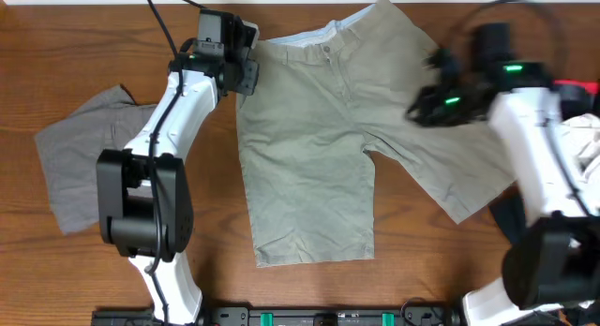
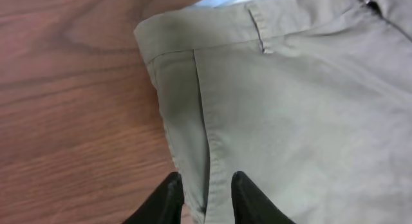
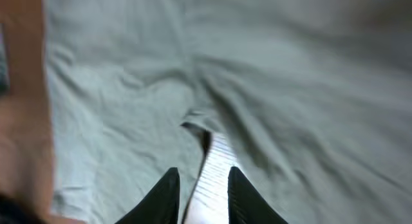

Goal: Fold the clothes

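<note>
The large khaki shorts [image 1: 309,148] lie flat mid-table, waistband at the far side with its pale blue inside showing. The smaller grey shorts [image 1: 75,167] lie crumpled at the left. My left gripper [image 1: 242,81] sits at the khaki shorts' left waistband corner. In the left wrist view its fingers [image 2: 205,185] hover above the side seam edge of the shorts [image 2: 302,108]. My right gripper [image 1: 424,109] is over the shorts' right hip, blurred. In the right wrist view its fingers [image 3: 203,182] are above a white striped pocket lining of the shorts [image 3: 129,89].
The wooden table [image 1: 422,260] shows bare wood in front and to the left. A heap of pale clothing [image 1: 583,139] with something red [image 1: 574,85] lies at the right edge. A dark item [image 1: 511,218] sits by the right arm's base.
</note>
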You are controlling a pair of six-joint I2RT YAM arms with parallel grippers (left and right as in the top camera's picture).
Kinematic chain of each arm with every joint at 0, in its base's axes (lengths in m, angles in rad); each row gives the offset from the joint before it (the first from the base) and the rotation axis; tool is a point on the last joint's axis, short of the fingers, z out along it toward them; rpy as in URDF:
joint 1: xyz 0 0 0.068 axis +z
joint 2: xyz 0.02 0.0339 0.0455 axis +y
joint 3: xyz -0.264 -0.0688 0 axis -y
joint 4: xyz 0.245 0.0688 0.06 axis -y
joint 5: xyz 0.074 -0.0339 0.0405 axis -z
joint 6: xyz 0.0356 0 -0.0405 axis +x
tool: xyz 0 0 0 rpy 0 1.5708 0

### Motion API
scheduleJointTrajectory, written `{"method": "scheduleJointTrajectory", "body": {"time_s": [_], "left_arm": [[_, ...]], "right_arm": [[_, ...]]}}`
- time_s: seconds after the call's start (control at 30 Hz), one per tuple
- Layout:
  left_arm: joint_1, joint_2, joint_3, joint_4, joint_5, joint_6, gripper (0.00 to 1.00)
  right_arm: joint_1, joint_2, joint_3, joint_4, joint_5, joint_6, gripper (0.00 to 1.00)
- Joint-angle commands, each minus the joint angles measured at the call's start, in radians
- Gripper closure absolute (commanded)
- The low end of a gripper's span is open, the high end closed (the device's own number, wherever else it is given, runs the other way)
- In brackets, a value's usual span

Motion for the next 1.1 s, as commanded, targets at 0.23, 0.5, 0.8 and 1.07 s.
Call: {"method": "scheduleJointTrajectory", "body": {"time_s": [0.23, 0.5, 0.8, 1.07], "left_arm": [[0.001, 0.131, 0.008, 0.006, 0.014, 0.068, 0.76], [0.013, 0.228, 0.006, 0.003, -0.114, 0.062, 0.9], [0.099, 0.318, -0.007, -0.25, -0.439, -0.354, 0.94], [0.136, 0.318, -0.01, -0.413, -0.439, -0.458, 0.94]], "right_arm": [[0.06, 0.16, -0.061, 0.239, 0.233, 0.229, 0.76], [0.044, 0.165, -0.061, 0.19, 0.21, 0.201, 0.76], [0.034, 0.165, -0.061, 0.193, 0.236, 0.187, 0.71], [0.008, 0.197, -0.062, 0.258, 0.279, 0.21, 0.76]]}}
